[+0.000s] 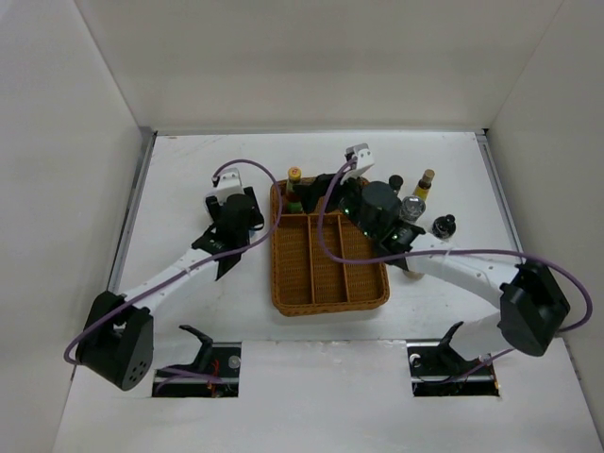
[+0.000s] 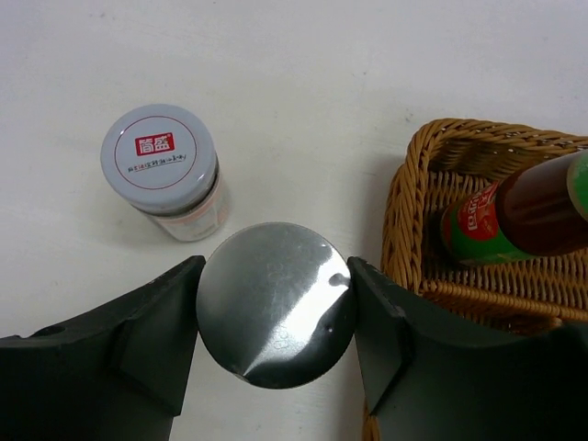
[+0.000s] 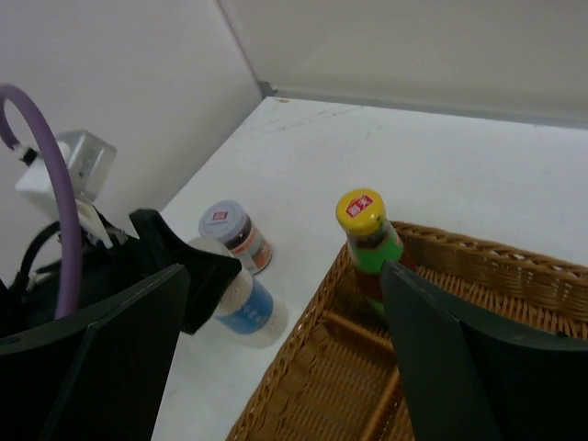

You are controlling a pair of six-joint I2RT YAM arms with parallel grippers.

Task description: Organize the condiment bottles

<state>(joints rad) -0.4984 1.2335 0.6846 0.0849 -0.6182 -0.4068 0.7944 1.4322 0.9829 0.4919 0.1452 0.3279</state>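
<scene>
Occlusions and crops, 3 views.

Left wrist view: silver-lidded jar [image 2: 276, 303] shows its lid only, with the body hidden under it. The right edge cuts off the green-labelled bottle [image 2: 514, 216] and the basket [image 2: 413, 193], and the bottle's cap is out of frame. Both fingers [image 2: 110, 367] are cropped at the bottom. Top view: left gripper [image 1: 236, 219] covers most of the silver-lidded jar. Right gripper [image 1: 332, 195] covers the basket's far right part. Dark-capped item [image 1: 444, 225] is too small to identify. Right wrist view: the bottle's lower part is behind 1 dark finger. The jar is partly behind the left arm's finger, and its blue label is blurred and unreadable. The right and bottom edges cut the basket.
</scene>
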